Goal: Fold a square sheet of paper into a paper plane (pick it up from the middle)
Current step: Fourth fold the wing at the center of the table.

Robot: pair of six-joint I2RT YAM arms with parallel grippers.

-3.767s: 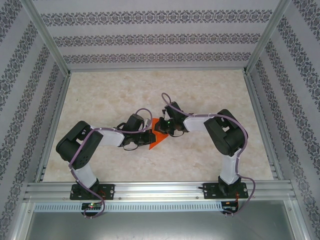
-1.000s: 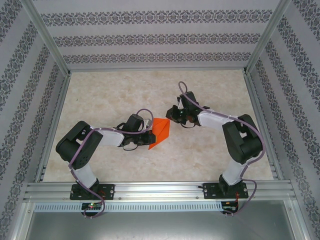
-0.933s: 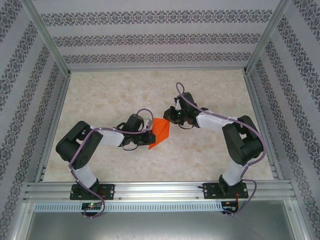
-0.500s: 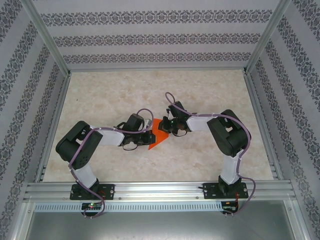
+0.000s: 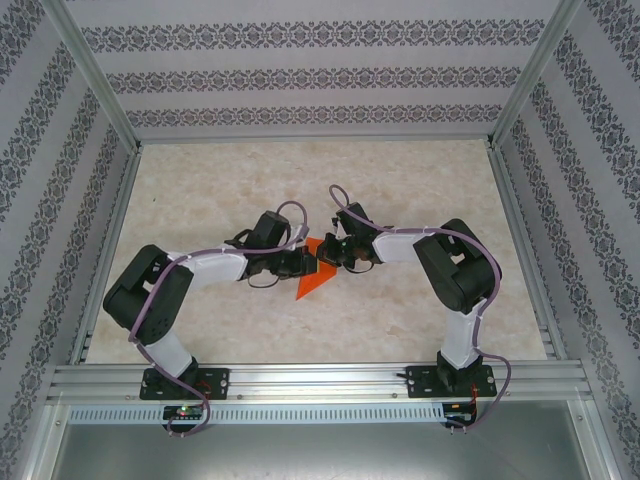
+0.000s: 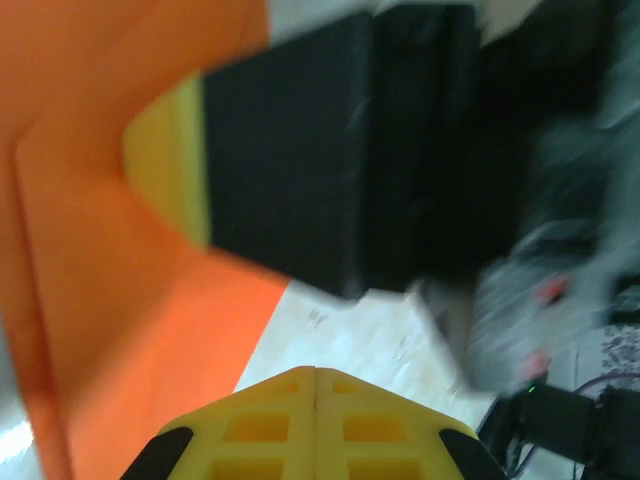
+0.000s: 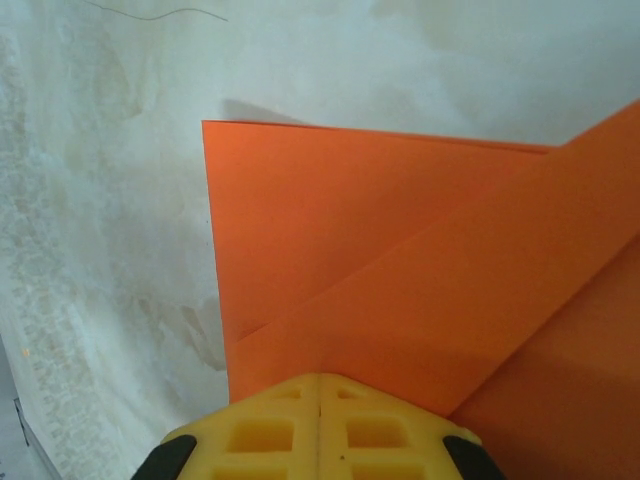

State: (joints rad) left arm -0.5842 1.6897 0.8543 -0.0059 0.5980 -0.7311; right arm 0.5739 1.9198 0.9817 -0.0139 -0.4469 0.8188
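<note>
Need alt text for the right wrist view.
Folded orange paper lies on a pale marbled table, with a diagonal flap layered across it. The right hand, yellow and shut, sits over the paper at the bottom of the frame.

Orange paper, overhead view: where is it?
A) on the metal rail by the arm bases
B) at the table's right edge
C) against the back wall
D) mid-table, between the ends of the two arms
D: the orange paper lies near the middle of the table, with the left arm and right arm reaching in to it from either side.
</note>
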